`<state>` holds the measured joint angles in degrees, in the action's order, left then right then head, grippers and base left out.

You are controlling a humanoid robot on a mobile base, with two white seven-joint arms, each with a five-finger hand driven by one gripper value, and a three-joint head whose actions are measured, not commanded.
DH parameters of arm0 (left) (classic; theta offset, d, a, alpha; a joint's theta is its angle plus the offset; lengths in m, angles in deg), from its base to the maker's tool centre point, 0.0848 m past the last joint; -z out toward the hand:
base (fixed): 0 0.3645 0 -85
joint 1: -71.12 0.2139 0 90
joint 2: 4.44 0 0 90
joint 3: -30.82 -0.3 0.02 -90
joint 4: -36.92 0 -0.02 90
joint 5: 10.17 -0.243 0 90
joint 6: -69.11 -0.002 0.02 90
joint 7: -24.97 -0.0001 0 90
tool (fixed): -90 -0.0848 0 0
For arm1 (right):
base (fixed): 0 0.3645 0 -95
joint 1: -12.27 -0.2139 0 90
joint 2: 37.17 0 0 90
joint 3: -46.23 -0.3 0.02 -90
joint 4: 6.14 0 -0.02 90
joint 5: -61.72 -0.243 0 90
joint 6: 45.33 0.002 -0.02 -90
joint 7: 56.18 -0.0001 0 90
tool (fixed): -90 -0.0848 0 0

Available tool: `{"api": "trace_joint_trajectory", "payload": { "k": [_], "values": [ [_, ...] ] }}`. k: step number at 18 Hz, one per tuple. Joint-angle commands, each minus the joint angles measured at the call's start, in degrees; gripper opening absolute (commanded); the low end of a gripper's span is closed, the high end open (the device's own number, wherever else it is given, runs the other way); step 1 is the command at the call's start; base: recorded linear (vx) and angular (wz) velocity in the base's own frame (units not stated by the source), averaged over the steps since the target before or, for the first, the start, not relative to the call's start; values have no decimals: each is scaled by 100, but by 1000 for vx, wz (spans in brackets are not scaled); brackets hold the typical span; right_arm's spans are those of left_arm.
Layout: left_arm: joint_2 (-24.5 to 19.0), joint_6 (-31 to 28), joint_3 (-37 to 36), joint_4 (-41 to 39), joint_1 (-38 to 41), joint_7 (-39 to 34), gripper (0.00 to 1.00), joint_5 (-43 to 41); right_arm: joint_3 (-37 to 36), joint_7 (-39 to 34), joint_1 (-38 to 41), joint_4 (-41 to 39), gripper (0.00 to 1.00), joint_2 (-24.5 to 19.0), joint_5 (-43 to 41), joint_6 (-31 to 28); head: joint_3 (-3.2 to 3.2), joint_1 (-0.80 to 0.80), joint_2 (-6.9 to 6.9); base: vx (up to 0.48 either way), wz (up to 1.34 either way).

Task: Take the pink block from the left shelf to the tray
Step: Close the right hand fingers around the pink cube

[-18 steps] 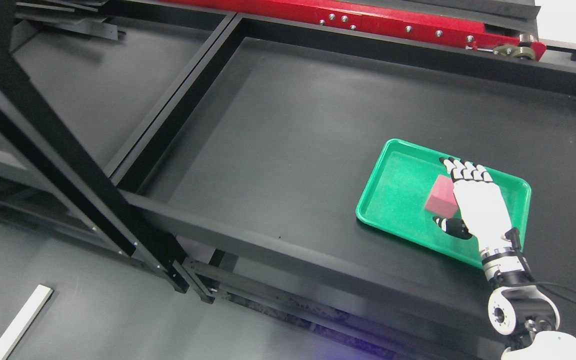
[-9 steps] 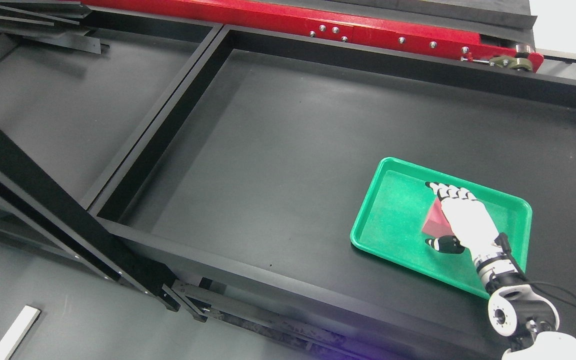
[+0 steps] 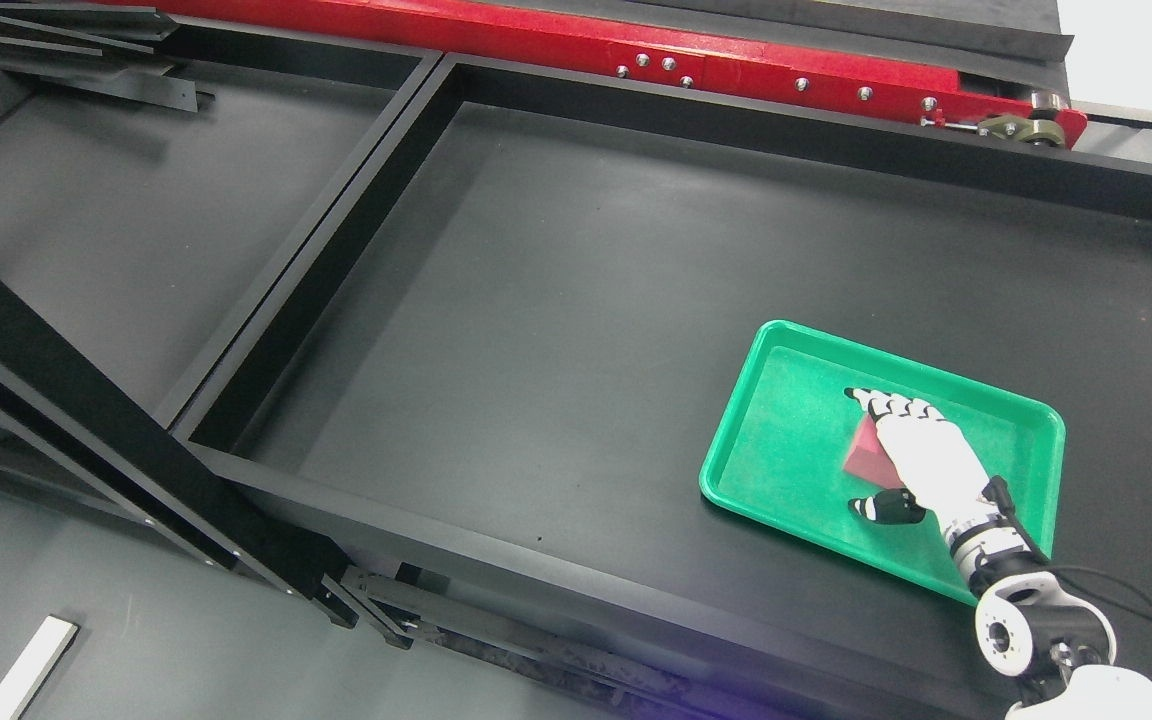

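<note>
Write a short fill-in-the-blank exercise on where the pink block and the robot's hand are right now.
1. The pink block is over the ____ tray.
2. The arm of the hand at the block comes in from the picture's ____.
3. The bar behind the shelf is ____.

Missing words: green; right; red

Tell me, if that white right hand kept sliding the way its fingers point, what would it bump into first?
Probably the green tray's far rim. The right hand points up and left over the pink block; beyond the rim only bare black shelf shows. Height is hard to judge.
</note>
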<state>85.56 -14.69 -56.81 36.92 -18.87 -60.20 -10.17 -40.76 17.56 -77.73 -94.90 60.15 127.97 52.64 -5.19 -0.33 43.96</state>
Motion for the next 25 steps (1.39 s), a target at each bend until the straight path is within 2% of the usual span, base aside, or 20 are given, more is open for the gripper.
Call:
{"api": "trace_joint_trajectory", "payload": {
  "k": [1, 4, 11, 18, 25],
  "values": [
    [-100, 3, 0, -100, -132, 0, 100, -9, 68, -122, -105, 236, 97, 32, -24, -23, 0, 0, 0, 0, 0],
    [-100, 3, 0, -100, -132, -9, 100, -9, 68, -131, -105, 254, 76, 32, -33, -15, 0, 0, 0, 0, 0],
    [-100, 3, 0, -100, -141, 0, 100, -9, -11, -114, -166, 298, 2, 6, -428, 222, 0, 0, 0, 0, 0],
    [-100, 3, 0, -100, -132, 0, 100, 0, -318, 447, -412, 298, 0, 24, -464, 258, 0, 0, 0, 0, 0],
    [-100, 3, 0, -100, -132, 0, 100, -9, -924, 2117, -518, -78, 0, 146, -604, 267, 0, 0, 0, 0, 0]
  ]
}}
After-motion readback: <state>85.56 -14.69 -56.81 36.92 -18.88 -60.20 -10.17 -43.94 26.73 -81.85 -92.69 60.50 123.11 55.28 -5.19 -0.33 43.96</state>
